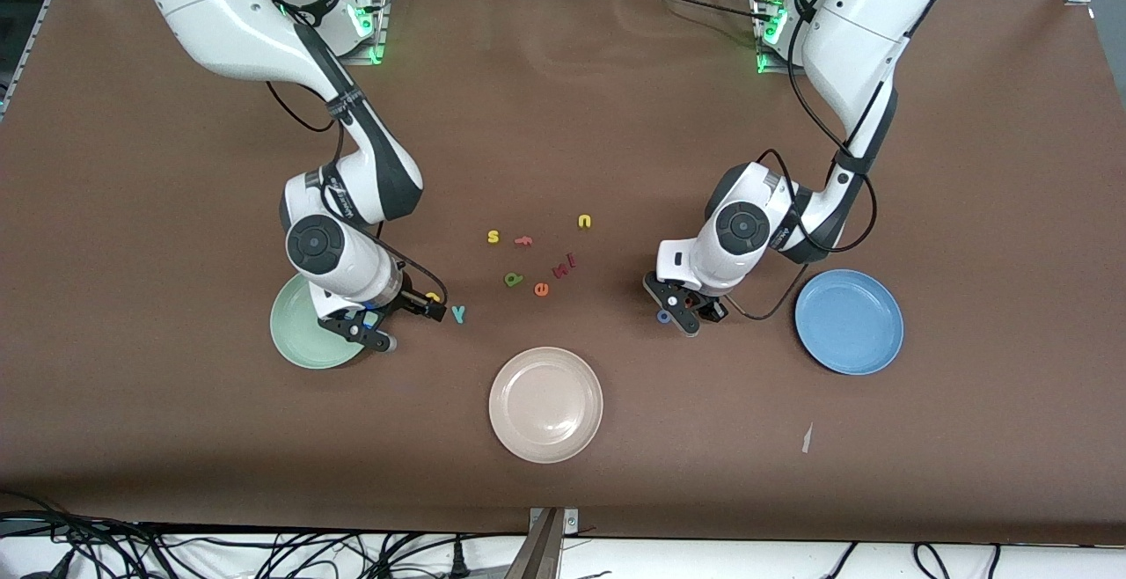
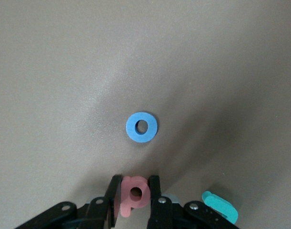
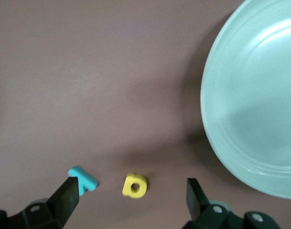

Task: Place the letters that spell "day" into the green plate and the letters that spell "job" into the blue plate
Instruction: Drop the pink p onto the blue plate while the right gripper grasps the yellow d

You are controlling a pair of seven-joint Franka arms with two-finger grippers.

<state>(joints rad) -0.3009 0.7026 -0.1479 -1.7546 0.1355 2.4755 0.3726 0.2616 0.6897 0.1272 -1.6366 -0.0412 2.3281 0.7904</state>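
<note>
My left gripper (image 2: pixel 135 183) is shut on the pinkish-red p (image 2: pixel 135 193), low over the table. The blue ring-shaped o (image 2: pixel 141 127) lies just past its fingertips, and the teal j (image 2: pixel 221 206) lies beside the gripper. In the front view this gripper (image 1: pixel 690 308) sits beside the o (image 1: pixel 664 317), toward the right arm's end from the blue plate (image 1: pixel 849 321). My right gripper (image 3: pixel 132 185) is open, straddling the yellow a (image 3: pixel 135 185), with the teal y (image 3: pixel 83 177) by one finger. The green plate (image 3: pixel 255 105) is next to it. The dark green d (image 1: pixel 514 279) lies mid-table.
A beige plate (image 1: pixel 545 403) sits nearer the front camera, mid-table. Loose letters lie in the middle: a yellow s (image 1: pixel 493 236), a pink f (image 1: pixel 523 241), a yellow u (image 1: pixel 584 222), dark red letters (image 1: pixel 563 267) and an orange e (image 1: pixel 541 289).
</note>
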